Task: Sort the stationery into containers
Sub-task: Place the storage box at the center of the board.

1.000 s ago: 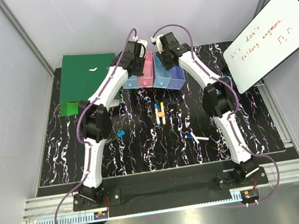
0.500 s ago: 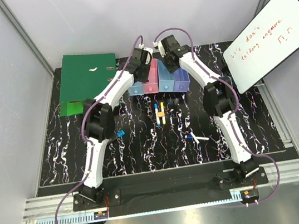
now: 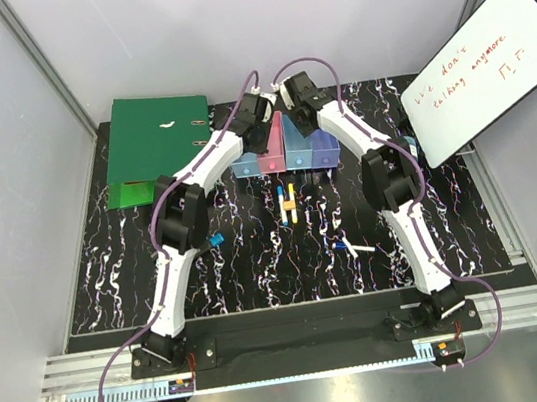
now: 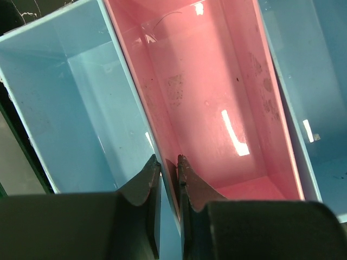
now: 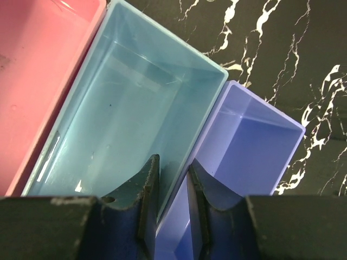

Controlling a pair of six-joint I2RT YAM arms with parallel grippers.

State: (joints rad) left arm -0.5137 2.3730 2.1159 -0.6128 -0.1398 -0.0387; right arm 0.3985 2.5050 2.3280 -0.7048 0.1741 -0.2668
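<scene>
Two near-shut grips hold the containers point(image 3: 297, 156) at the far side of the surface point(image 3: 256, 253), our left gripper point(image 4: 166, 162) and right gripper point(image 5: 172, 170) each pinching a dividing wall we should keep level, stationery point(image 3: 287, 201) lying loose nearby.

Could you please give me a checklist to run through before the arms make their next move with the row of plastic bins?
1. Grip: left fingers closed on the wall between the end light-blue translucent plastic bin and the pink translucent bin: ok.
2. Grip: right fingers closed on the walls between the second light-blue bin and the violet-blue bin: ok.
3. Visible bin interiors free of items: ok.
4. Whether the joined row sits flat on the black marbled table: cannot tell.
5. Loose short pens apart from the row: ok.
6. Stationery sorted into bins: not ok; the pens and white stick lie on the table.
</scene>
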